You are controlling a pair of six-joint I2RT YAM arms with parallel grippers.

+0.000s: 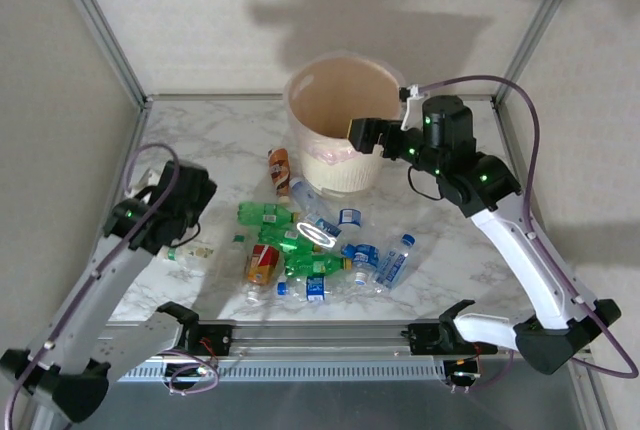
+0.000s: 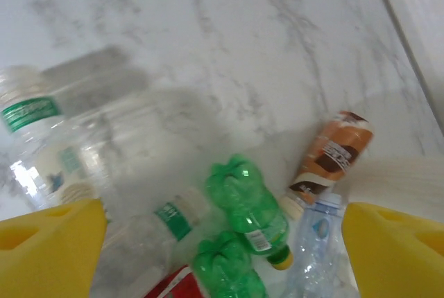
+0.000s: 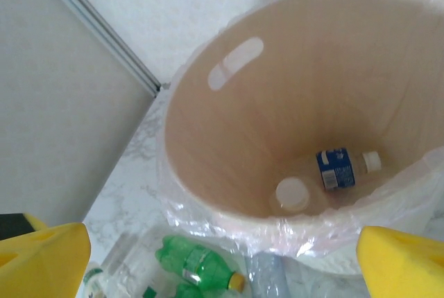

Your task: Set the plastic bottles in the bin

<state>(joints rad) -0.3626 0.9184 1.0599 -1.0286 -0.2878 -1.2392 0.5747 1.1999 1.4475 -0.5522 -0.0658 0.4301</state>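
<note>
Roughly a dozen plastic bottles (image 1: 310, 245) to be located, from the top view, heaped on the marble tabletop (image 1: 210, 145) just in front of the bin (image 1: 335, 168), near enough for short carries. Note the right gripper (image 1: 362, 136) raised over the near rim of the bin, a release position rather than a pick position. Note the left gripper (image 1: 200, 208) raised to the left of the heap, angled toward it. From the left wrist view, read the fingers (image 2: 48, 249) as spread wide with nothing between them, aimed across a crushed green bottle (image 2: 246, 208), with a clear bottle with a green label (image 2: 35, 132) to the left and a brown-orange labelled bottle (image 2: 331, 159) to the right. Judge this as an approach for a pick, target not yet settled. From the right wrist view, read the fingers (image 3: 41, 256) likewise as apart and empty, pointed down into the bin. Count at least one blue-labelled bottle (image 3: 340, 168) on the bin floor, with a white round item (image 3: 291, 194) beside it, too indistinct to identify. Treat the task as barely begun, with most bottles on the tabletop. Expect light, crushed bottles to skid or squirm under a closing grip.
</note>
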